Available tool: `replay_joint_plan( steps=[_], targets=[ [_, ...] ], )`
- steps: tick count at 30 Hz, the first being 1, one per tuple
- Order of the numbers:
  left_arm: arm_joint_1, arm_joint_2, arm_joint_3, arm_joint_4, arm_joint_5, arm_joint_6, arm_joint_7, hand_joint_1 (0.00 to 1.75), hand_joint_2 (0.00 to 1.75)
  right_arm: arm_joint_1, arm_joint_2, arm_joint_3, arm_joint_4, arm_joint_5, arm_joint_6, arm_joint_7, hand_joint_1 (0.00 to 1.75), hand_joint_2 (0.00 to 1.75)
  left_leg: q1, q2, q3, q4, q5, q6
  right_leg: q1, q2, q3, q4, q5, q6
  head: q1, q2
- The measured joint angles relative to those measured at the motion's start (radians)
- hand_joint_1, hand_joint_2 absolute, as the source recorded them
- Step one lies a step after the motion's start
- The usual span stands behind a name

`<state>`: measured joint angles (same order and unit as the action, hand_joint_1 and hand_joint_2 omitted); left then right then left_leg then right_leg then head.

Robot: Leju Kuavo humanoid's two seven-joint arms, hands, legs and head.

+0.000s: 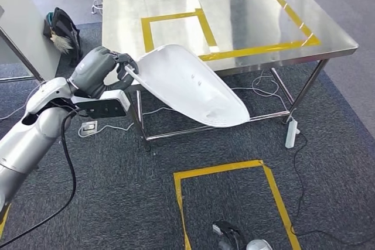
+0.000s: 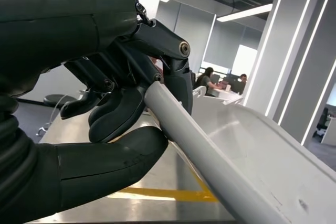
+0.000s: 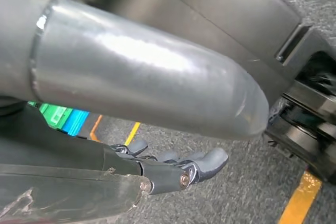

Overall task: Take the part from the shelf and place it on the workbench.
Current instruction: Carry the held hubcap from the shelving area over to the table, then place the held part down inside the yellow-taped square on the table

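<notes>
The left hand (image 1: pixel 102 69) is clamped on the rim of the large white moulded plastic part (image 1: pixel 190 86), thumb below and dark fingers (image 2: pixel 118 111) curled over the edge, as the left wrist view shows close up. The part hangs out from that one grip, in the air just off the near left corner of the stainless-steel workbench (image 1: pixel 248 16), tilting down toward the dark carpet floor (image 1: pixel 111 191); none of it rests on the bench top yet. The right hand (image 3: pixel 174 166) hangs low over the carpet with its fingers loosely extended, holding nothing.

The main risk, as I judge it, is leverage: a long shell held by one edge could pivot or slip out of the fingers. Its low far end also sits below the bench's near edge, so moving forward without lifting could knock it against the edge or the legs.

The bench top is bare steel marked with yellow tape rectangles (image 1: pixel 177 24), giving wide room to land. White cables (image 1: pixel 265 83) trail on the floor under the bench, and a yellow tape square (image 1: pixel 229 203) marks the carpet nearer the robot.
</notes>
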<state>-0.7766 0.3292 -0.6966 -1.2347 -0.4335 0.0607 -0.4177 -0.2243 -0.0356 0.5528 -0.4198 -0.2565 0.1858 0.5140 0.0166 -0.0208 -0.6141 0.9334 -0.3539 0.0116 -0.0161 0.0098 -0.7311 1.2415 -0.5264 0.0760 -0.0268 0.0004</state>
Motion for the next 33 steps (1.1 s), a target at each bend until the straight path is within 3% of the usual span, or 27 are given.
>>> replay_joint_plan(
  steps=[1,2,5,7,9,11,13,15,16,17,18,20,21,22,25,26,28,30,31,32,33],
  targets=[
    [0.002,-0.001,-0.002,-0.002,0.001,0.0,0.0,1.75,1.75,0.001,-0.001,0.0,0.0,-0.001,0.0,0.0,0.0,0.0,0.003,-0.001,0.001,0.002,-0.004,-0.003,-0.003,0.0,-0.019,0.032,-0.005,0.005,0.0,0.0],
    [0.004,-0.002,-0.005,-0.003,0.002,0.0,0.0,1.75,1.75,0.002,-0.001,0.0,0.001,-0.002,0.0,0.0,0.0,0.0,0.007,-0.002,0.002,0.006,-0.008,-0.009,-0.007,0.0,-0.019,0.024,0.011,0.012,0.0,0.0],
    [0.005,-0.003,-0.007,-0.008,0.005,0.001,0.002,1.75,1.75,0.002,-0.003,0.001,0.001,-0.003,0.0,0.001,0.0,0.0,0.022,-0.006,0.001,0.041,-0.034,-0.04,-0.023,0.005,0.068,-0.149,0.094,0.036,0.004,0.0],
    [0.004,-0.002,-0.007,-0.012,0.007,0.002,0.005,1.75,1.75,0.003,-0.004,0.003,0.002,-0.005,0.001,-0.001,0.0,0.0,0.022,-0.008,-0.005,0.065,-0.05,-0.057,-0.027,0.014,0.101,-0.198,0.095,0.026,0.007,0.0],
    [0.005,-0.001,-0.007,-0.014,0.008,0.002,0.008,1.75,1.75,0.004,-0.006,0.005,0.003,-0.005,0.0,0.001,0.0,0.0,0.021,-0.011,-0.004,0.067,-0.055,-0.062,-0.025,0.017,0.103,-0.187,0.081,-0.003,0.004,0.0],
    [0.005,0.0,-0.006,-0.018,0.009,0.003,0.011,1.75,1.75,0.005,-0.006,0.006,0.003,-0.005,0.0,0.008,0.0,0.0,0.023,-0.003,-0.006,0.084,-0.067,-0.065,-0.023,0.017,0.112,-0.186,0.072,-0.021,0.0,0.0],
    [0.004,0.002,-0.004,-0.02,0.012,0.004,0.013,1.75,1.75,0.005,-0.008,0.006,0.004,-0.005,-0.001,0.01,0.0,0.0,0.02,0.009,-0.053,0.174,-0.1,-0.066,-0.022,0.016,0.127,-0.188,0.062,-0.036,-0.003,0.0],
    [0.009,0.005,-0.003,-0.02,0.014,0.004,0.013,1.75,1.75,0.008,-0.009,0.006,0.004,-0.005,-0.001,0.01,0.0,0.0,0.016,0.011,-0.138,0.306,-0.135,-0.063,-0.019,0.015,0.143,-0.19,0.048,-0.043,-0.003,0.0],
    [0.013,0.006,-0.003,-0.02,0.014,0.004,0.014,1.75,1.75,0.01,-0.009,0.006,0.004,-0.005,-0.001,0.01,0.0,0.0,0.014,0.011,-0.172,0.347,-0.134,-0.06,-0.018,0.014,0.153,-0.19,0.038,-0.044,-0.004,0.0],
    [0.017,0.008,-0.003,-0.02,0.015,0.004,0.014,1.75,1.75,0.013,-0.009,0.006,0.004,-0.005,-0.001,0.01,0.0,0.0,0.012,0.011,-0.189,0.352,-0.111,-0.054,-0.016,0.014,0.166,-0.19,0.028,-0.044,-0.004,0.0],
    [0.02,0.01,-0.003,-0.02,0.015,0.004,0.014,1.75,1.75,0.015,-0.009,0.007,0.004,-0.005,-0.001,0.01,0.0,0.0,0.009,0.011,-0.187,0.321,-0.07,-0.047,-0.015,0.014,0.181,-0.19,0.016,-0.043,-0.003,0.0],
    [0.021,0.014,0.0,-0.021,0.015,0.005,0.014,1.75,1.75,0.016,-0.009,0.007,0.004,-0.005,-0.001,0.01,0.0,0.0,-0.002,0.014,-0.149,0.202,0.025,-0.029,-0.014,0.014,0.209,-0.195,-0.008,-0.037,-0.002,0.0],
    [0.021,0.016,0.002,-0.021,0.015,0.005,0.015,1.75,1.75,0.016,-0.01,0.008,0.004,-0.005,-0.001,0.007,0.0,0.0,-0.009,0.016,-0.127,0.149,0.048,-0.021,-0.014,0.014,0.219,-0.201,-0.017,-0.032,-0.002,0.0],
    [0.02,0.017,0.003,-0.022,0.016,0.006,0.015,1.75,1.75,0.016,-0.01,0.009,0.005,-0.005,-0.001,0.004,0.0,0.0,-0.015,0.018,-0.109,0.109,0.049,-0.016,-0.013,0.013,0.228,-0.209,-0.023,-0.027,-0.002,0.0],
    [0.02,0.02,0.009,-0.027,0.016,0.008,0.017,1.75,1.75,0.015,-0.01,0.012,0.005,-0.005,-0.001,-0.002,0.0,0.0,-0.018,0.019,-0.076,0.06,0.009,-0.011,-0.011,0.005,0.25,-0.228,-0.018,-0.008,-0.001,0.0],
    [0.022,0.021,0.011,-0.029,0.016,0.008,0.017,1.75,1.75,0.013,-0.01,0.012,0.004,-0.005,-0.001,-0.002,0.0,0.0,-0.016,0.017,-0.064,0.053,0.003,-0.008,-0.011,0.003,0.246,-0.213,-0.013,-0.005,0.001,0.0],
    [0.032,0.024,0.011,-0.031,0.016,0.009,0.016,1.75,1.75,0.013,-0.01,0.014,0.005,-0.006,0.0,-0.007,0.0,0.0,-0.012,0.015,-0.032,0.042,-0.013,0.0,-0.007,0.0,0.2,-0.12,-0.018,-0.007,0.005,0.0],
    [0.051,0.026,0.008,-0.03,0.016,0.008,0.016,1.75,1.75,0.019,-0.01,0.017,0.007,-0.007,0.0,-0.017,0.0,0.0,-0.013,0.013,-0.002,0.038,-0.035,0.005,0.0,-0.001,0.123,0.001,-0.062,-0.01,0.009,0.0],
    [0.059,0.026,0.006,-0.029,0.016,0.008,0.016,1.75,1.75,0.023,-0.01,0.018,0.008,-0.008,0.0,-0.021,0.0,0.0,-0.014,0.012,0.011,0.038,-0.047,0.006,0.004,0.0,0.089,0.032,-0.09,-0.01,0.01,0.0],
    [0.064,0.025,0.005,-0.029,0.016,0.007,0.016,1.75,1.75,0.027,-0.01,0.02,0.009,-0.008,0.0,-0.02,0.0,0.0,-0.014,0.01,0.026,0.038,-0.059,0.006,0.006,0.0,0.063,0.036,-0.108,-0.009,0.012,0.0],
    [0.065,0.025,0.004,-0.029,0.016,0.007,0.016,1.75,1.75,0.029,-0.01,0.022,0.009,-0.009,0.001,-0.019,0.0,0.0,-0.015,0.008,0.041,0.038,-0.07,0.005,0.008,-0.001,0.047,0.011,-0.1,-0.008,0.013,0.0]
  ],
)
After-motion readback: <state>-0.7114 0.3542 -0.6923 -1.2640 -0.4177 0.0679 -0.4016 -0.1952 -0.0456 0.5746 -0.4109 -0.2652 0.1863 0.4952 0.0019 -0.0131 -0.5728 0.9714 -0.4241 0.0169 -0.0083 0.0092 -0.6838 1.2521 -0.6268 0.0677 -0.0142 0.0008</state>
